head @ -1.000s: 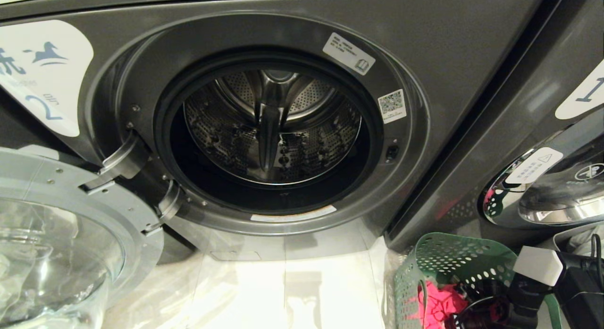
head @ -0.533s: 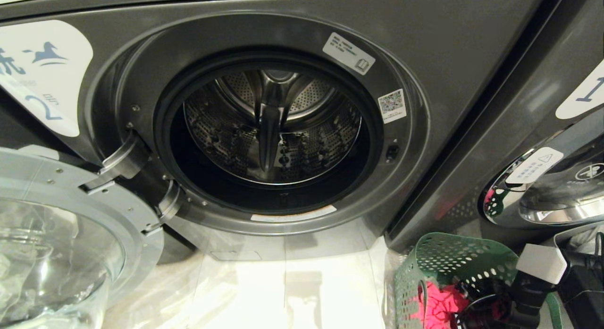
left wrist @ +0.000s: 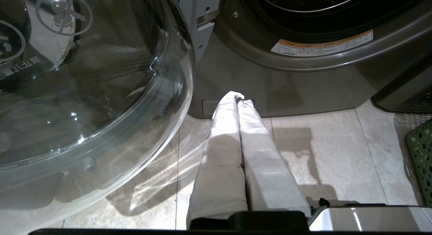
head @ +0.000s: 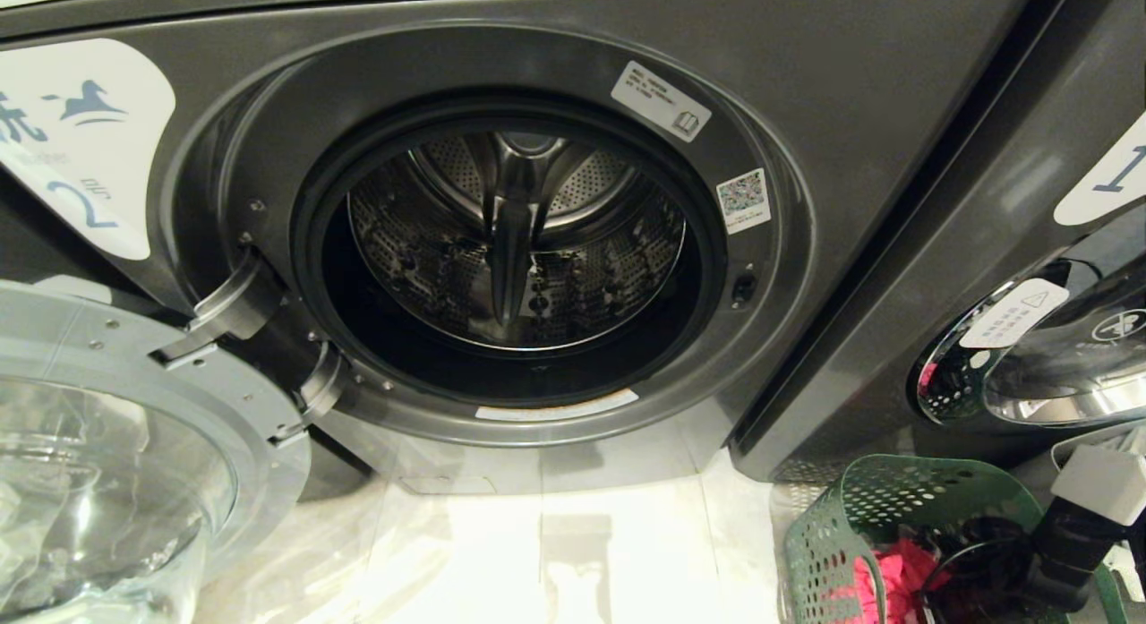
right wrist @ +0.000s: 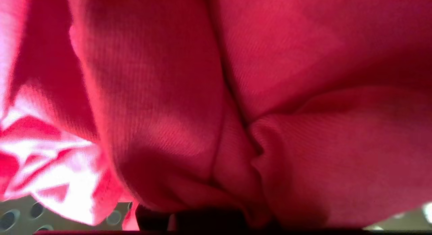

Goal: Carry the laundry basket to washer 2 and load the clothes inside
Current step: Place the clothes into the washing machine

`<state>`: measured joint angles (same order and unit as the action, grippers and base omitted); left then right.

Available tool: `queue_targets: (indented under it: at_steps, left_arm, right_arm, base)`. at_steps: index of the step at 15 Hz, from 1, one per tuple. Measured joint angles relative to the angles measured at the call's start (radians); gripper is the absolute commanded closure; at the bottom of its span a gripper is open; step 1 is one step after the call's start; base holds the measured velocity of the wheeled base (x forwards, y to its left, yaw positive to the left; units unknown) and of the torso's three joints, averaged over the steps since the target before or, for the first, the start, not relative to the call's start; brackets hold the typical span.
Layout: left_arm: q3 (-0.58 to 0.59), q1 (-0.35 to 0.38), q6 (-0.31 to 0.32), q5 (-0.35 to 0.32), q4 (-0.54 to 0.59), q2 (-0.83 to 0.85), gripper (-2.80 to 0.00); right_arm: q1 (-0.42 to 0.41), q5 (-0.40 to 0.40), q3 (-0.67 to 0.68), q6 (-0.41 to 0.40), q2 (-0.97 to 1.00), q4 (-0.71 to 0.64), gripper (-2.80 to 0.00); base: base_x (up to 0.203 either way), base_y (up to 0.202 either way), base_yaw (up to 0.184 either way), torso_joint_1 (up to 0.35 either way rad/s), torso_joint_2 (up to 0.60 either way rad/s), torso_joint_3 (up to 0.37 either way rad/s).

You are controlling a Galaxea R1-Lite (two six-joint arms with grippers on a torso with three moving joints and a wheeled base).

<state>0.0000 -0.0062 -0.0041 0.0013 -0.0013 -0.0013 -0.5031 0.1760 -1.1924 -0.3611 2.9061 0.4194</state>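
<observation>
Item: pink-red garment (right wrist: 216,103), down in the laundry basket (head: 833,543) at your lower right. Right gripper (head: 976,579) buried in it, grip unreadable. Washer 2 (head: 510,248) drum gapes up-left. Left gripper (left wrist: 236,96) pressed together, idle.

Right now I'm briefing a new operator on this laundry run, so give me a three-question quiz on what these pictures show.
1. True or false: the door of washer 2 is shut.
2. Which garment fills the right wrist view? A yellow, B pink-red, C grey-green.
3. In the head view, the laundry basket stands on the floor at the picture's lower ____.

Key: 1 false, it hangs open and the drum shows no clothes. 2 B. 3 right, where the right gripper reaches into it.
</observation>
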Motion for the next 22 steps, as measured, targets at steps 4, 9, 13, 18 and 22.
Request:
queue_targets:
  at_steps: [4, 9, 13, 18, 22]
  left_arm:
    - [0.000, 0.000, 0.000, 0.000, 0.000, 0.000, 0.00]
    - [0.000, 0.000, 0.000, 0.000, 0.000, 0.000, 0.00]
    - [0.000, 0.000, 0.000, 0.000, 0.000, 0.000, 0.00]
    - [0.000, 0.000, 0.000, 0.000, 0.000, 0.000, 0.00]
    - [0.000, 0.000, 0.000, 0.000, 0.000, 0.000, 0.00]
  right_arm:
    - [0.006, 0.003, 0.102, -0.007, -0.099, 0.004, 0.00]
    - [0.022, 0.031, 0.411, 0.006, -0.363, 0.007, 0.00]
    - [0.025, 0.039, 0.600, 0.017, -0.598, 0.008, 0.00]
    - [0.025, 0.037, 0.821, 0.021, -0.924, 0.009, 0.00]
    - [0.025, 0.036, 0.993, 0.040, -1.221, 0.008, 0.00]
  base:
    - [0.000, 0.000, 0.000, 0.000, 0.00, 0.000]
    - [0.000, 0.000, 0.000, 0.000, 0.00, 0.000]
    - [0.000, 0.000, 0.000, 0.000, 0.00, 0.000]
    - [0.000, 0.000, 0.000, 0.000, 0.00, 0.000]
    - [0.000, 0.000, 0.000, 0.000, 0.00, 0.000]
